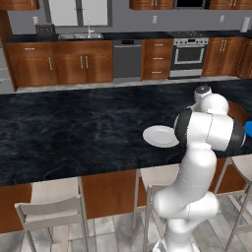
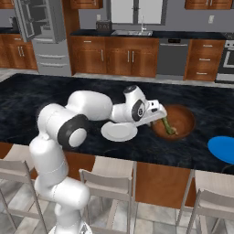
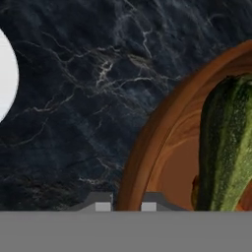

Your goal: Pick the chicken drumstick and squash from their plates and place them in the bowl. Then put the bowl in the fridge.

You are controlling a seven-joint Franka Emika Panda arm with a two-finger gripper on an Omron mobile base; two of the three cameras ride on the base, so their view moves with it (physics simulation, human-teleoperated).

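Reddish-brown wood is what matters here: the bowl (image 2: 174, 122) sits right of centre in the right base view with the green squash (image 2: 167, 126) already lying inside it. In the hand view the gripper (image 3: 125, 205) is open right over the bowl's near rim at the bottom edge, its fingers straddling that rim. My guess is the bowl gets lifted next, and the fridge (image 2: 43, 34) stands way off in the upper left of the right base view, so that's a long carry.

base views: behind arm, facing counter (image 1: 74, 128) | hand view: close above bowl (image 3: 147, 147) rim
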